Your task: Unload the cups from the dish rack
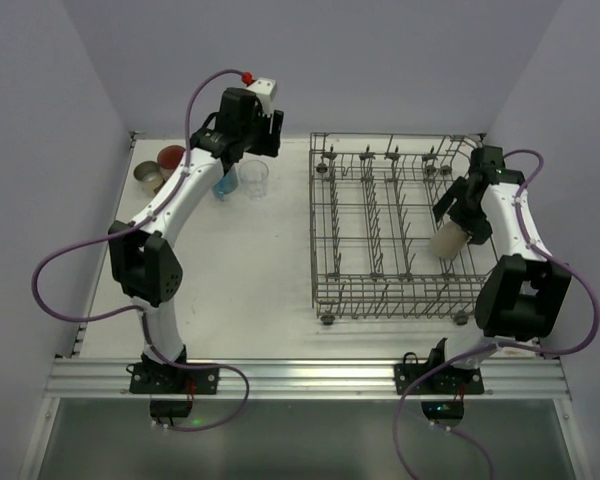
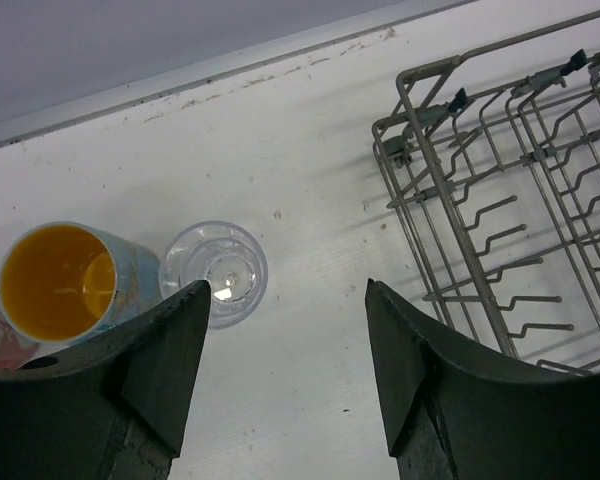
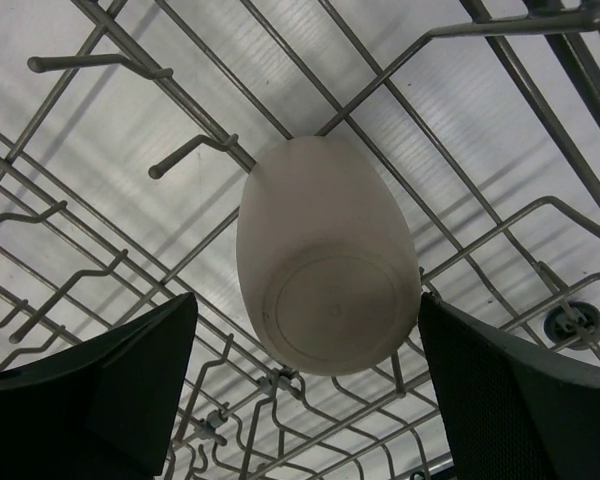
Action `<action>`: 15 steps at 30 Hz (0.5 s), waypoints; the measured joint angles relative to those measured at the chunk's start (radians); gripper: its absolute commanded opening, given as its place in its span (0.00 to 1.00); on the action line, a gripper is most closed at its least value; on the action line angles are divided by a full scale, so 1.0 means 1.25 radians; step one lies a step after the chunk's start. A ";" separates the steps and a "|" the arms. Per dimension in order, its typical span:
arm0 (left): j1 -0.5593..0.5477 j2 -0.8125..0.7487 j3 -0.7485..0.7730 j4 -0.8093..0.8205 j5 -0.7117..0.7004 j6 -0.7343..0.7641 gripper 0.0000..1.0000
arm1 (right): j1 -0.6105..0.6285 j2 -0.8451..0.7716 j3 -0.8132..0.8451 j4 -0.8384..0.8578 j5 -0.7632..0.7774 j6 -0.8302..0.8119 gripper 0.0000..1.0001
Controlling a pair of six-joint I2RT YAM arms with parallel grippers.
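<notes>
The grey wire dish rack [image 1: 380,290] stands on the right of the table. A plain beige cup [image 3: 325,265] lies on its side in the rack, base towards my right gripper [image 3: 305,335]; it also shows in the top view [image 1: 448,241]. The right gripper is open, its fingers on either side of the cup, not touching. On the far left stand a clear glass tumbler [image 2: 216,271], a blue patterned mug [image 2: 65,285], a pink patterned mug [image 1: 171,157] and a tan cup [image 1: 148,177]. My left gripper [image 2: 285,330] is open and empty above the table beside the tumbler.
The rack's far left corner [image 2: 410,130] shows at the right of the left wrist view. Grey walls close the table at the back and sides. Purple cables loop from both arms.
</notes>
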 measured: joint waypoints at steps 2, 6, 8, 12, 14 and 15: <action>-0.001 -0.024 -0.016 0.008 0.006 0.000 0.68 | 0.000 0.009 -0.006 0.010 -0.001 0.003 0.88; -0.003 -0.057 -0.041 0.017 0.014 -0.001 0.68 | 0.000 0.018 -0.032 0.026 0.000 0.007 0.83; -0.003 -0.061 -0.043 0.024 0.023 -0.001 0.68 | 0.000 0.020 -0.044 0.031 0.000 0.008 0.81; -0.005 -0.061 -0.052 0.029 0.032 -0.007 0.68 | 0.000 0.020 -0.056 0.035 0.002 0.007 0.59; -0.006 -0.061 -0.055 0.029 0.034 -0.009 0.68 | 0.000 0.020 -0.056 0.040 0.005 0.002 0.30; -0.008 -0.061 -0.056 0.030 0.035 -0.012 0.68 | 0.000 0.019 -0.056 0.040 0.006 0.006 0.21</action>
